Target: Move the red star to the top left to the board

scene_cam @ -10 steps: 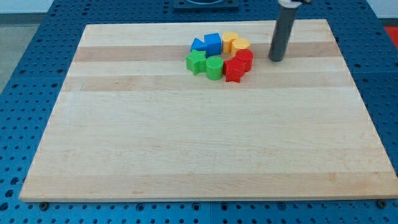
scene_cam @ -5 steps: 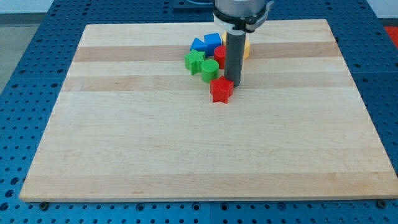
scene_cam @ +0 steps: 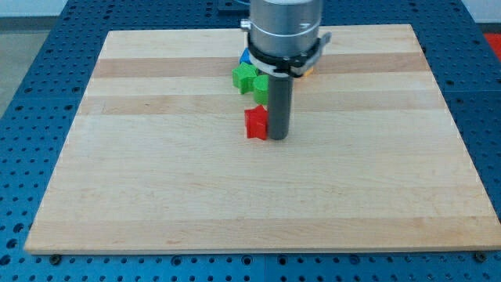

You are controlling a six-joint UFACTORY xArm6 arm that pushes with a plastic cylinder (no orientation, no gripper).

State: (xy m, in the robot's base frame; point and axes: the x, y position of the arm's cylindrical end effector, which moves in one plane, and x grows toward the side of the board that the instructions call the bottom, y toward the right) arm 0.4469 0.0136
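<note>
The red star (scene_cam: 254, 123) lies on the wooden board (scene_cam: 156, 172), a little above the middle, apart from the other blocks. My tip (scene_cam: 278, 138) stands right against the star's right side. The rod and the arm's wide grey end above it hide part of the block cluster behind.
A green star (scene_cam: 243, 77) and a second green block (scene_cam: 261, 88) lie just above the red star. A blue block (scene_cam: 245, 56) and a yellow block (scene_cam: 308, 70) peek out from behind the arm. Other blocks of the cluster are hidden.
My tip has come from the cluster's right side down and left. The red star has been pushed out of the cluster, down and leftward.
</note>
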